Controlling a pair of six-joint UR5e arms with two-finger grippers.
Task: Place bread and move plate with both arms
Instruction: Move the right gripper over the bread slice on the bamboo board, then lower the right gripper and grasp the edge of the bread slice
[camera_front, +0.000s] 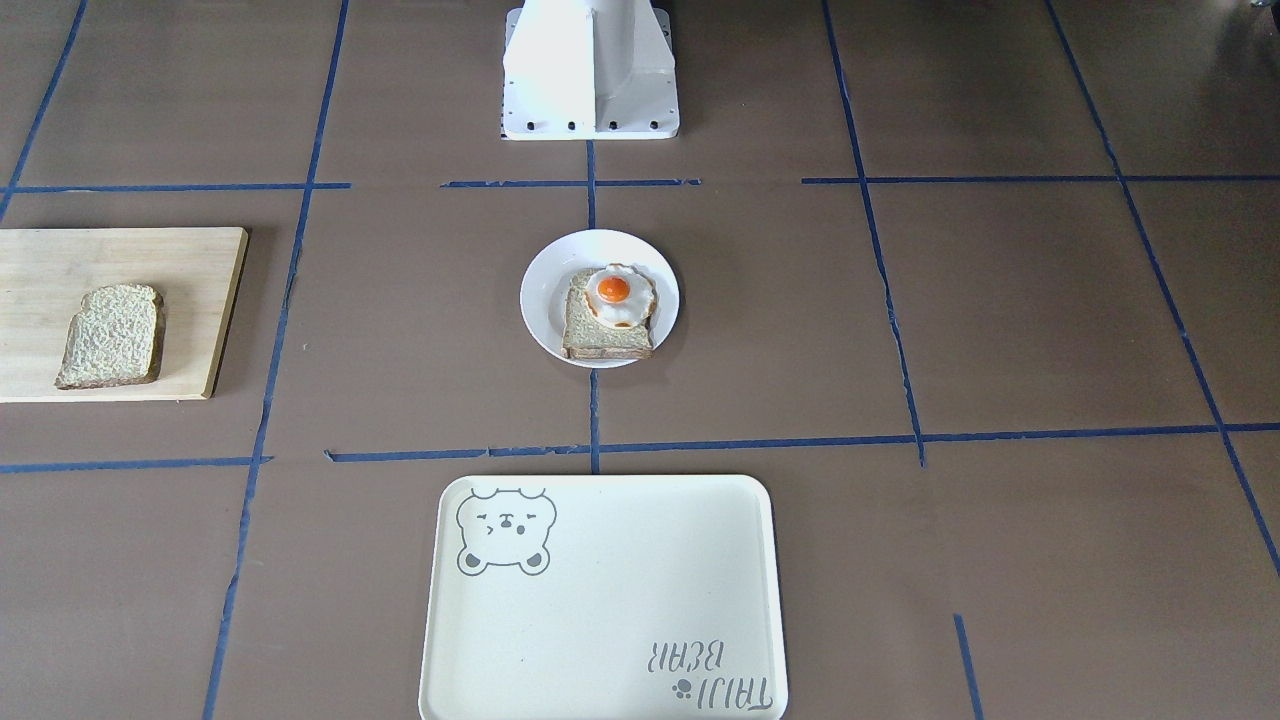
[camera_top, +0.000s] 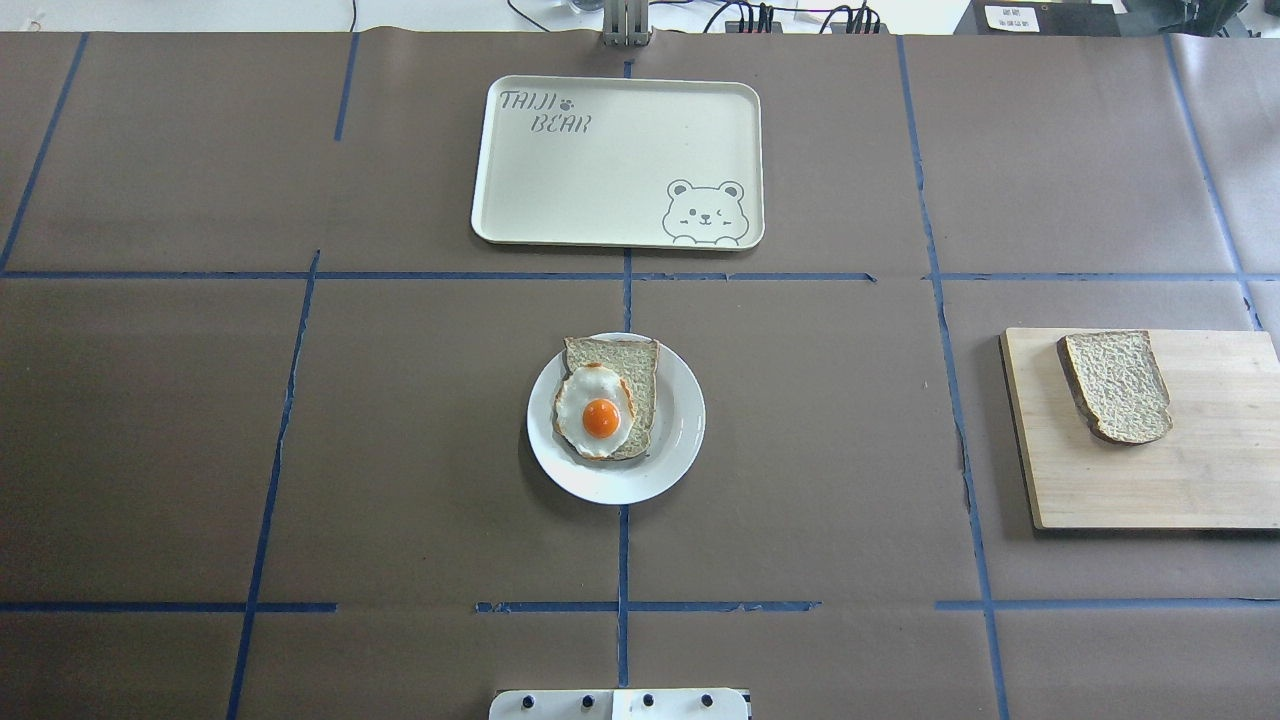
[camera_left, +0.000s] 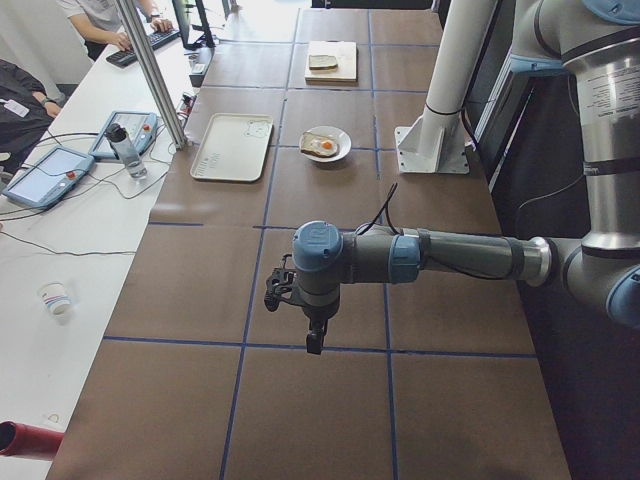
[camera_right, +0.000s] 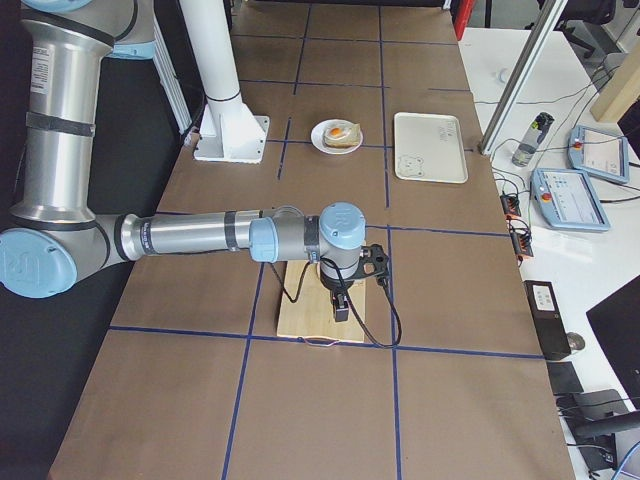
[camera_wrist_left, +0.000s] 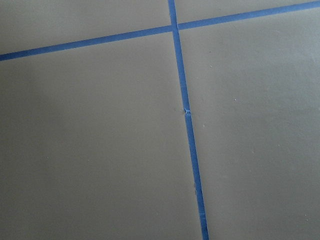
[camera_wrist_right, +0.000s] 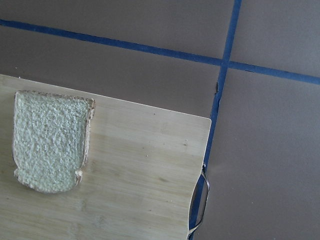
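— Two grippers first: what state?
— Item one, my right gripper (camera_right: 342, 300): hangs above the pale rectangular wooden board (camera_top: 1200, 480). Whether it is spread or pressed together I cannot tell from the side view. Item two, my left gripper (camera_left: 315, 338): over the bare brown table (camera_left: 450, 420), same doubt.
— Step in hand?
— The opening one, I judge: bread not yet picked up. The next move calls for lowering my right gripper and closing across the slice's crust edges.
— Holders and contents?
— Board: one pale tan bread slice (camera_top: 1118, 387) with a brown crust, flat at the board's far edge. Small round white plate (camera_top: 683, 440), table centre: a second slice (camera_top: 640, 365) bearing a fried egg (camera_top: 598, 410). Cream rectangular bear-print tray (camera_top: 600, 180): farthest, well beyond the plate.
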